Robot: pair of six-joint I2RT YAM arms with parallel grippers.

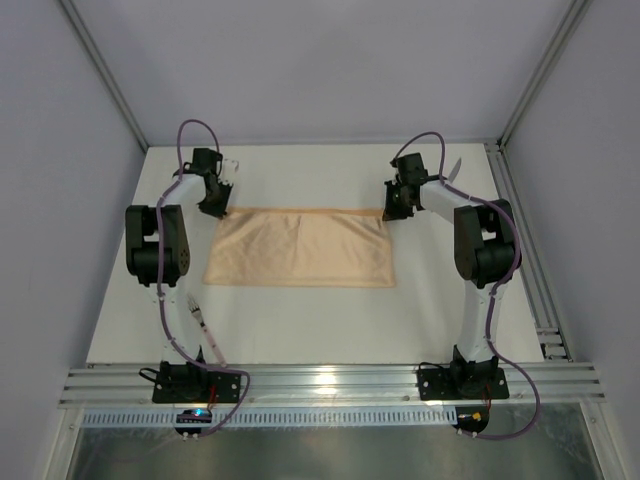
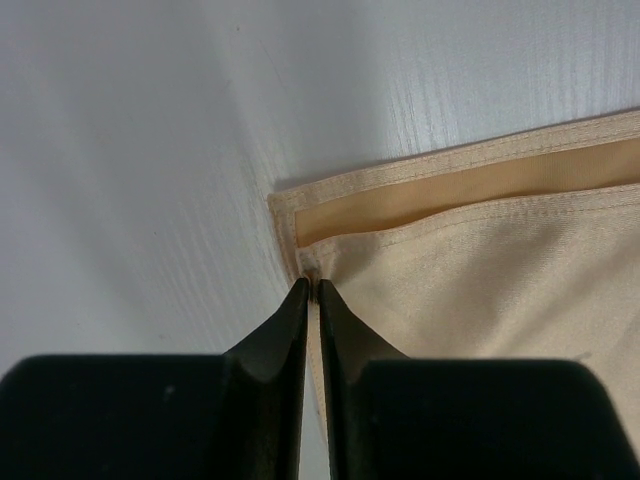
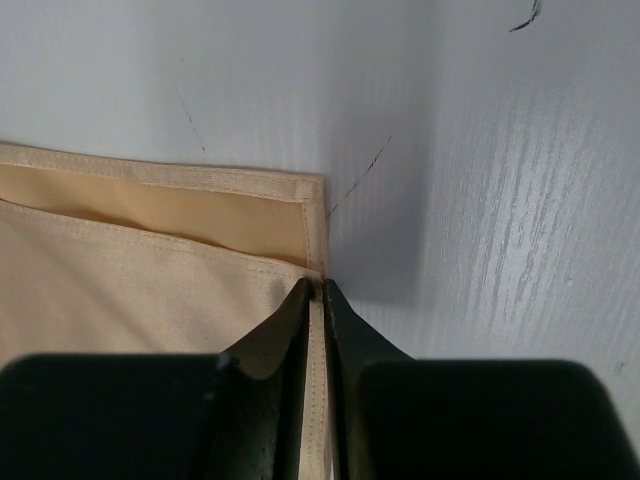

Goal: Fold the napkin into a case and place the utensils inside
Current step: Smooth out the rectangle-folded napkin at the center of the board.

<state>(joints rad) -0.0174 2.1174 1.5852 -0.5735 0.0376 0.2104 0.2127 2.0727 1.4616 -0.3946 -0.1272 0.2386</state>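
Left fingers (image 2: 275, 338), right fingers (image 3: 350, 338) on napkin's (image 1: 300, 250) far corners — white table (image 1: 300, 325) around.

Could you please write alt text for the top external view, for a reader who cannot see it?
A peach napkin, folded into a flat rectangle, lies in the middle of a white table. The left gripper pinches its far-left corner and the right gripper pinches its far-right corner.
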